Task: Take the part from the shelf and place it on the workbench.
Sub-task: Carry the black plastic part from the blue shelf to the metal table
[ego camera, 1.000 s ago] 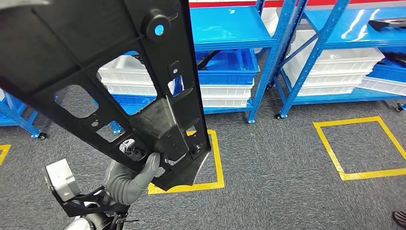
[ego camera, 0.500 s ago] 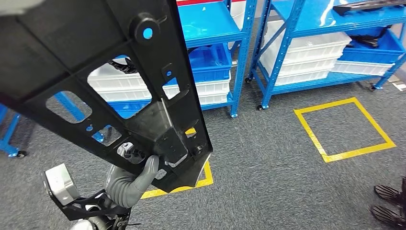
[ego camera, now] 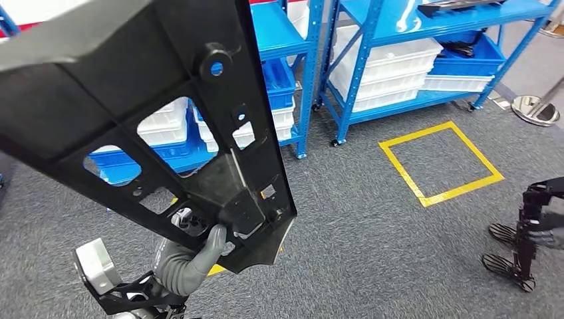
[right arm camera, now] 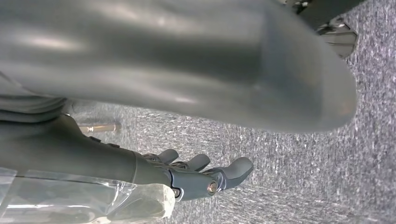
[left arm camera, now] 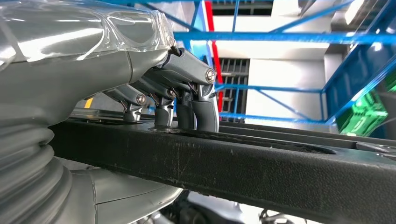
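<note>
- Already off the shelf, the part (ego camera: pixel 153 126) hangs in the air and covers the upper left and centre of the head view; the first half of the job looks done.
- Carrying it to the workbench and setting it down is what remains, judging by the blue shelving (ego camera: pixel 312 80) behind it at the top of the frame and grey carpet below; I see no workbench.
- Low in the left of the head view, the left hand (ego camera: pixel 193 256) grips the part's lower end, thumb wrapped up over the edge.
- From the left wrist view, the dark fingers (left arm camera: pixel 198 100) curl over a thick black bar of the part (left arm camera: pixel 233 163), with the thumb beneath it, so the grip is closed on the part.
- From the right wrist view, the right hand (right arm camera: pixel 196 175) hangs over carpet with its fingers loosely apart, holding nothing.
- Looks: the part is a large, flat black moulded panel, ribbed, pierced by several cut-out windows and small round holes, with a raised boxy block near its lower end; it is tilted, lower tip toward bottom centre.
- At the right edge, another robot's dark feet (ego camera: pixel 512 256) stand on the carpet beside a yellow floor square (ego camera: pixel 439 163).
</note>
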Controlling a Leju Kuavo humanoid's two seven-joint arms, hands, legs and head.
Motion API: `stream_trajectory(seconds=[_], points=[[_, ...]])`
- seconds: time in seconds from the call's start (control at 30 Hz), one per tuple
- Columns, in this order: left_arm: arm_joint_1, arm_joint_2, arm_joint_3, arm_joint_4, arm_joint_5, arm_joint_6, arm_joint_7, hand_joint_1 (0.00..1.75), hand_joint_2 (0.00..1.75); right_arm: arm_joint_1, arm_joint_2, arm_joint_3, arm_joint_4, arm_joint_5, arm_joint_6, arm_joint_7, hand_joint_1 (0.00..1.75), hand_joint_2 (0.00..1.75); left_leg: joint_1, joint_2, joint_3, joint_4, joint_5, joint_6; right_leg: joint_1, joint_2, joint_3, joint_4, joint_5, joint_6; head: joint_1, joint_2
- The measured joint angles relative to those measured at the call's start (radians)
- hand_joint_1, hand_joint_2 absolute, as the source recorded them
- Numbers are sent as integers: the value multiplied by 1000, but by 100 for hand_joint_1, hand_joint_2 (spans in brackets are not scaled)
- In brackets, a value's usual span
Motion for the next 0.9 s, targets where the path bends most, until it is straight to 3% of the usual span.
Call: stream_trajectory(seconds=[0.07,0.1,0.13,0.2,0.23,0.3,0.37,0.4,0.43,0.47,0.5,0.57,0.63,0.7,0.73,0.8,0.87,0.9], points=[[1,-2,-1,3,-2,-2,0,175,175,-3,-3,0,0,5,-3,-6,0,0,-6,15,0,2,-1,-3,7,-35,72,-136,45,-8,0,0],[2,-3,-1,3,-1,-3,0,175,175,-4,-4,0,0,7,-5,-8,0,0,-9,21,-1,3,-2,-6,11,-48,89,-173,53,-13,-1,0],[3,-3,0,4,-1,-4,-1,175,175,-5,-4,0,0,10,-8,-11,0,0,-11,29,-2,4,-2,-10,14,-50,91,-185,51,-17,-1,0],[4,-3,2,5,-1,-5,-2,175,175,-4,-5,0,0,16,-12,-16,0,0,-11,39,-5,6,-4,-17,12,-34,85,-187,57,-28,-2,0],[5,-3,4,5,-1,-4,-2,175,175,-2,-5,0,0,18,-12,-17,0,0,-9,31,-8,15,-13,-23,10,-26,83,-189,61,-33,-2,0],[9,-3,15,5,0,1,-6,175,175,-3,-5,0,0,21,-12,-12,0,0,-3,-8,-39,93,-63,-36,3,-11,79,-191,68,-44,-3,0],[20,-2,27,5,4,10,-10,175,175,-4,-5,0,0,20,-8,-2,0,0,4,-37,-99,237,-133,-46,3,7,74,-190,72,-49,-4,0],[27,-2,33,5,5,13,-11,175,175,-4,-6,0,0,15,-7,4,0,0,6,-41,-124,294,-152,-49,3,18,73,-190,73,-50,-4,0],[32,-1,38,5,4,18,-11,175,175,-3,-6,0,0,9,-8,8,0,0,7,-43,-133,317,-153,-50,3,29,72,-190,74,-50,-5,0],[36,0,42,5,0,23,-9,175,175,-2,-5,0,0,-2,-14,12,0,0,7,-45,-122,295,-133,-51,3,39,72,-189,75,-49,-5,0],[37,1,46,5,-4,29,-4,175,175,-1,-5,0,0,-14,-22,15,0,0,8,-51,-93,236,-99,-50,3,50,73,-189,75,-48,-5,0],[38,3,52,4,-10,38,13,175,175,-1,-2,-5,0,-47,-46,17,0,0,11,-89,-25,86,-34,-44,4,70,71,-188,78,-44,-5,0],[39,6,56,3,-6,42,32,175,175,-1,0,-14,0,-82,-65,17,0,0,12,-117,2,14,-13,-39,6,86,61,-186,82,-35,-4,0],[34,6,58,3,7,43,51,175,175,3,2,-25,0,-114,-82,15,0,0,11,-108,0,8,-11,-31,5,99,52,-185,87,-25,-4,0],[27,6,57,3,14,44,60,175,175,7,5,-32,0,-128,-90,13,0,0,12,-101,0,6,-8,-26,4,97,49,-181,85,-21,-4,0],[9,3,55,4,24,44,75,175,175,10,12,-47,0,-150,-103,7,0,0,14,-81,1,1,-3,-14,4,61,23,-125,48,-12,-1,0],[-2,1,53,5,30,43,83,175,175,8,20,-61,0,-163,-107,-5,0,0,12,-57,1,1,-3,-7,3,21,-36,7,-22,-5,2,0],[-3,1,51,7,33,43,87,175,175,8,23,-66,0,-166,-108,-9,0,0,11,-44,1,1,-3,-6,1,15,-67,75,-48,-2,2,0]])
